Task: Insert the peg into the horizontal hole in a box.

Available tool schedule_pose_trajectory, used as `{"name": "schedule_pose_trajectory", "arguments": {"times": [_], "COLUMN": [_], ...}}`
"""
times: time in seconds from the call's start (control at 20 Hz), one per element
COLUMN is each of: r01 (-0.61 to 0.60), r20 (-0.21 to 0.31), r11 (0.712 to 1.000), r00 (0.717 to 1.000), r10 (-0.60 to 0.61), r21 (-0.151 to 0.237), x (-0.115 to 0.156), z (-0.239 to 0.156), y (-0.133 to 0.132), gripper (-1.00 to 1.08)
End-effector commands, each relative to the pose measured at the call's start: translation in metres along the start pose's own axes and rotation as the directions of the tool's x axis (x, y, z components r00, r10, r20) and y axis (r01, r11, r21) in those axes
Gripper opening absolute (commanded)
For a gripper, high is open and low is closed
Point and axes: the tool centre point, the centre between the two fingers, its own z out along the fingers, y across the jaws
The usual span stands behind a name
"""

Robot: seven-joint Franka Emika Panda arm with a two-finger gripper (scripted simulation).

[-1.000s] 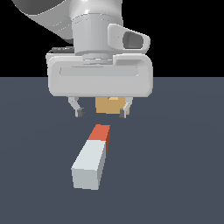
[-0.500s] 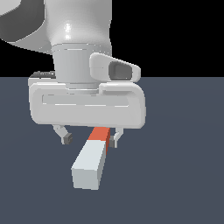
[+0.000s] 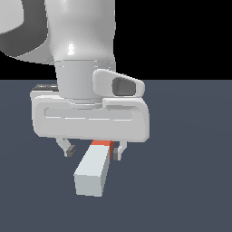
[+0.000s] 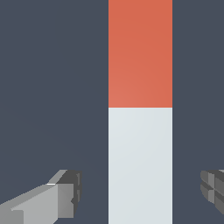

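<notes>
Peg: we see the peg (image 3: 94, 172) lying flat on the dark counter (image 3: 190, 181), its pale length toward the exterior camera and its orange-red end tucked under the arm.
Fingers: our gripper (image 3: 93, 151) is spread wide, holding nothing; one finger (image 3: 69, 151) stands clear on the exterior view's left, the other (image 3: 117, 153) on the right.
Box and hole: neither shows in any current view, so we cannot say where they lie; the arm's body may be hiding them.
Risk, off-centre grip: in the wrist view the peg (image 4: 140, 131) sits about midway between the fingers. We judge that closing off-centre could shove or twist the peg before it is pinched.
Risk, grasp point: gripping far from the middle could let the long bar sag and miss the hole.
Wrist view only: how even both gaps are.
Exterior view only: the peg's free end and finger height above the counter.
</notes>
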Motion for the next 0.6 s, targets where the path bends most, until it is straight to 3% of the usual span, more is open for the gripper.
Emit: {"name": "schedule_pose_trajectory", "arguments": {"times": [0.0,0.45,0.5,0.55], "r01": [0.0,0.0,0.0,0.0], "r20": [-0.001,-0.001,-0.001,-0.001], "r11": [1.0,1.0,1.0,1.0], "r00": [1.0,1.0,1.0,1.0], "r10": [0.0,0.0,0.0,0.0], "r21": [0.001,0.001,0.001,0.001], "x": [0.0,-0.001,-0.001,-0.001], "z": [0.012,0.037,0.037,0.037], "y": [-0.001,0.0,0.0,0.0], "gripper": [1.0,1.0,-1.0,-1.0]}}
